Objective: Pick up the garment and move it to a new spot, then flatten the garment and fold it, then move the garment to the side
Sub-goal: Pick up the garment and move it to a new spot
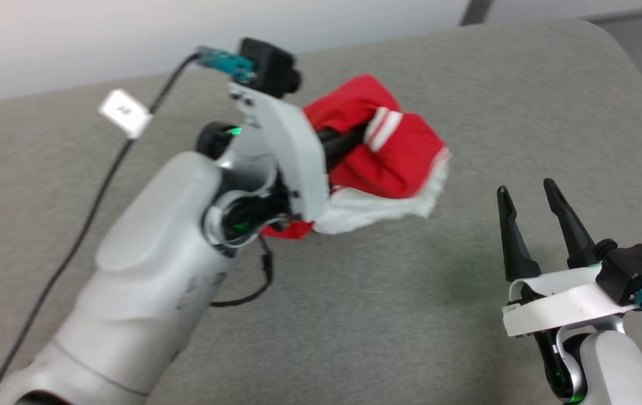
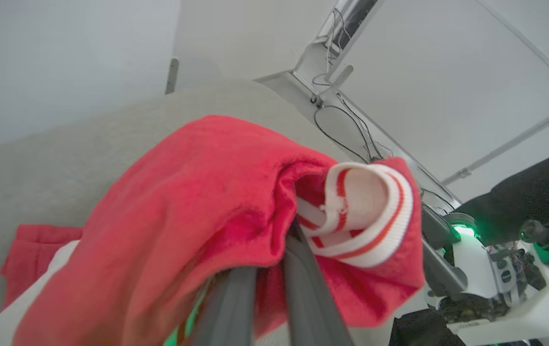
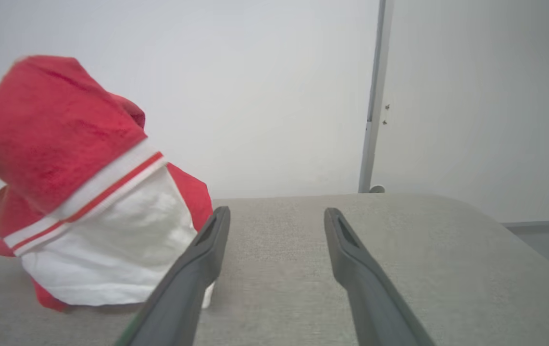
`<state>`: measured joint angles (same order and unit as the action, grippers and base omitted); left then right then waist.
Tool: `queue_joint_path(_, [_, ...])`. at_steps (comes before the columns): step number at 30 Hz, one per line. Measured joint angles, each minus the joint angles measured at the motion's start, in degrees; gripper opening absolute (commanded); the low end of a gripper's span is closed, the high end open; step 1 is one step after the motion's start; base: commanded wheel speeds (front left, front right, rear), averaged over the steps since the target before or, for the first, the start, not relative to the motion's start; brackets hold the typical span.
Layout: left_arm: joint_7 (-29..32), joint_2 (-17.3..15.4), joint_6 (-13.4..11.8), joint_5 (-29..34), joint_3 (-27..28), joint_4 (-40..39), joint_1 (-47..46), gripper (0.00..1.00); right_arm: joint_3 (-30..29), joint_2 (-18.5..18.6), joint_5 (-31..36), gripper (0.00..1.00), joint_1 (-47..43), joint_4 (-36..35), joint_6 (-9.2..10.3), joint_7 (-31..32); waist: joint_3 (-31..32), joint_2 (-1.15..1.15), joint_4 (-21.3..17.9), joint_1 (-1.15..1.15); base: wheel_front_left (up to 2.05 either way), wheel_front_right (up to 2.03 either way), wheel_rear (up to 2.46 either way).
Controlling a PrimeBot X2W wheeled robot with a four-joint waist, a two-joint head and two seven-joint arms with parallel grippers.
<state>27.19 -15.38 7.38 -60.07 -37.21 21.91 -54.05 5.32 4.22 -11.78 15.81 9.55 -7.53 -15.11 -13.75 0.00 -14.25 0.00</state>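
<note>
The garment (image 1: 405, 163), bright red with white ends and a white-and-red striped trim, hangs bunched from my left gripper (image 1: 361, 139). Its dark fingers (image 2: 303, 283) lie close together, shut on the cloth, and the tips are hidden under it. The garment (image 2: 193, 206) drapes over those fingers. In the right wrist view the garment (image 3: 58, 134) is at the left, its white lower part touching the grey surface. My right gripper (image 1: 525, 187) stands open to the garment's right, apart from it. Nothing is between the jaws of this right gripper (image 3: 277, 214).
The grey fabric-covered surface (image 1: 366, 315) ends in a rounded edge at the far right. A black cable with a white tag (image 1: 125, 112) runs along my left arm. A pale wall stands behind. Loose cables (image 2: 346, 129) lie on the floor beyond the surface.
</note>
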Motion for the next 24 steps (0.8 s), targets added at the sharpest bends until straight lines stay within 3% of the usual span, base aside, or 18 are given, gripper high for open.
queue_joint_path(5, [-1.2, 2.6, 0.0, 0.8, -2.7, 6.3, -3.4, 0.0, -0.8, -0.9, -1.4, 1.0, 0.1, 0.2, 0.0, 0.0, -1.6, 0.0, -4.9, 0.0, 0.0, 0.0, 0.0])
queue_joint_path(14, [-7.8, 0.1, 0.0, 8.0, -6.4, 26.3, -9.5, 0.0, -1.2, -1.1, -7.4, 1.0, -0.2, 0.4, 0.0, 0.0, -4.9, 0.0, -14.3, 0.0, 0.0, 0.0, 0.0])
queue_joint_path(19, [-9.2, -1.0, 0.0, 14.5, -14.2, 33.1, -13.1, 0.0, -2.2, -1.1, -9.0, 1.0, -1.2, -0.4, 0.01, 0.0, -7.7, 0.0, -17.1, 0.0, 0.0, 0.0, 0.0])
queue_joint_path(24, [-8.7, -2.8, 0.2, 20.0, -25.3, 34.3, -15.9, 0.0, -2.1, -1.2, -10.0, 1.0, -1.2, -1.1, 0.0, 0.0, -10.5, 0.0, -18.4, 0.0, 0.0, 0.0, 0.0])
